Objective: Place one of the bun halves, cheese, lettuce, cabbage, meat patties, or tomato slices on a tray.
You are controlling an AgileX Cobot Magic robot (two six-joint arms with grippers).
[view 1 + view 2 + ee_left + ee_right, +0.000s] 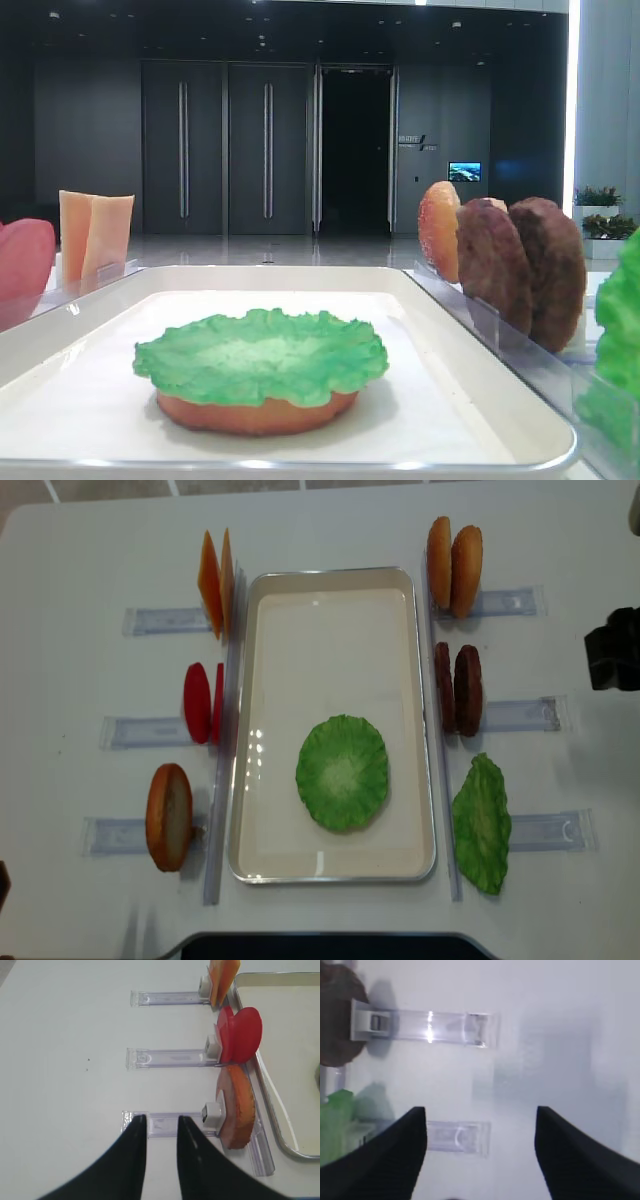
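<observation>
No legible text anywhere

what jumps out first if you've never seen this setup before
The eye lands on the bright green lettuce lying on a bun half in the near part of the off-white tray. Around the tray, ingredients stand on edge in clear holders: cheese, tomato slices and another bun on its left, buns, dark meat patties and a second lettuce leaf on its right.

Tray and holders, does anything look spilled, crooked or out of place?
Nothing stands out. A lettuce leaf lies flat over a bun half on the tray, and the other pieces stand upright in their holders.
</observation>
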